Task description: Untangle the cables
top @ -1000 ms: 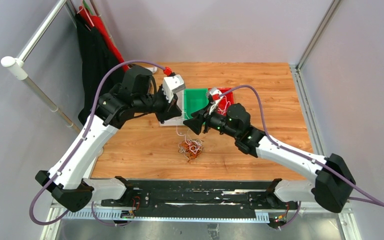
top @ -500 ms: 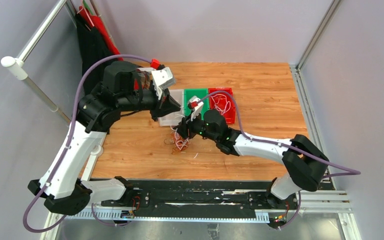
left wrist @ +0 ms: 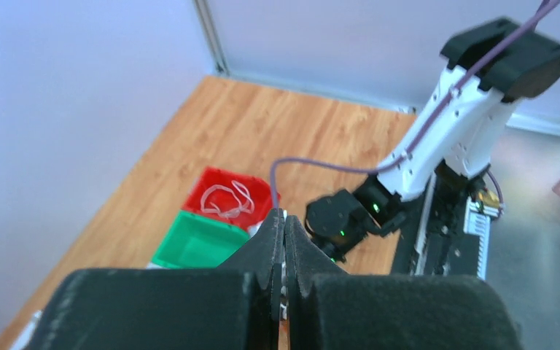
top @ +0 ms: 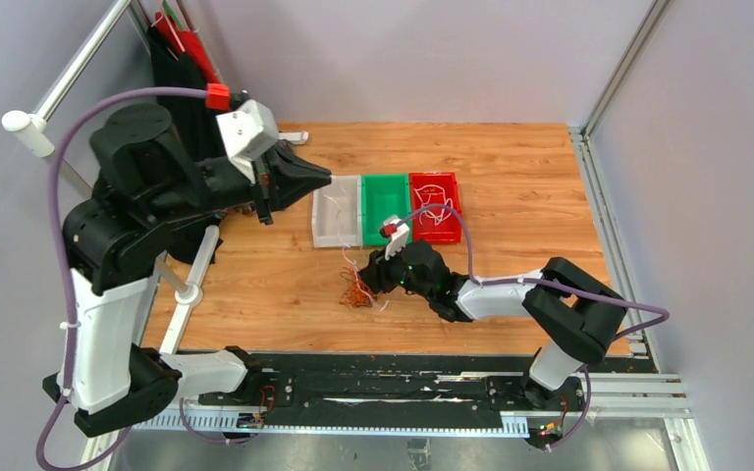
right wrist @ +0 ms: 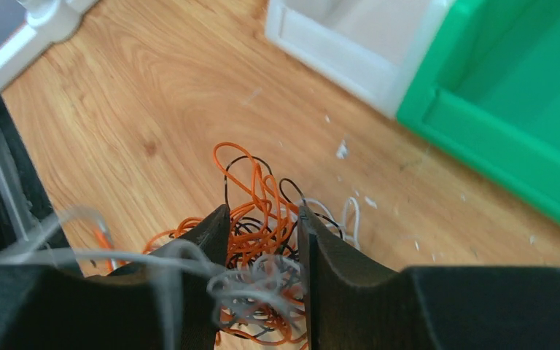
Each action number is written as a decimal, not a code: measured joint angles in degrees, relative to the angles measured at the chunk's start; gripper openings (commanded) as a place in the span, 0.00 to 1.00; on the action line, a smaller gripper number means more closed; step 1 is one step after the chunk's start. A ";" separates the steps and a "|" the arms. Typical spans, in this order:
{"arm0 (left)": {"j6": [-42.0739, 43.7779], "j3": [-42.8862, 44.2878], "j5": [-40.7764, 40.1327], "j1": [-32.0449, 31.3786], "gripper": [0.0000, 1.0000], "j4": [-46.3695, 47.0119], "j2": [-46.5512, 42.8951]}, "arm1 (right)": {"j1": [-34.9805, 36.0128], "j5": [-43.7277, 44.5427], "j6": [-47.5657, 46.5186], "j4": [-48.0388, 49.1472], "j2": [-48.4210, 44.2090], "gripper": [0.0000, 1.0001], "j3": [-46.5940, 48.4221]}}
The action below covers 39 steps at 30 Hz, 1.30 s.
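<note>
Orange, black and white cables (right wrist: pixel 257 208) sit in one knotted clump on the wooden worktop (top: pixel 520 177), near the middle, just on the near side of a row of three trays. Down in the clump is the right tool (right wrist: pixel 262 219), low over the wood: fingers apart, straddling the top loops, wire packed into the gap. A few pale strands drape across the left finger close to the lens, blurred. Can't tell if any strand is actually pinched. Up high at the far left is the left tool (top: pixel 319 177), well apart from the clump, fingers pressed together on a thin white cable, pointing right toward the trays. Trays touch side by side: white tray (top: pixel 337 211) on the left, green tray (top: pixel 385 201) in the middle, red tray (top: pixel 434 177) on the right. Red one holds loose white cable loops (top: pixel 436 208). Small pale flecks (right wrist: pixel 341 149) lie on the wood between clump and trays.
</note>
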 measured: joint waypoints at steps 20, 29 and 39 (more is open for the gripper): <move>4.39 1.77 -12.76 -0.04 0.01 15.21 -5.05 | 0.96 7.74 -0.42 -7.23 -16.17 0.67 -8.63; 5.90 -7.93 -9.25 -0.04 0.01 13.46 -5.55 | 0.96 10.10 -5.46 -17.40 -35.80 0.72 4.46; 8.02 -8.76 -6.60 -0.04 0.00 13.05 -5.86 | 0.96 10.56 -12.85 -21.84 -35.71 0.75 6.67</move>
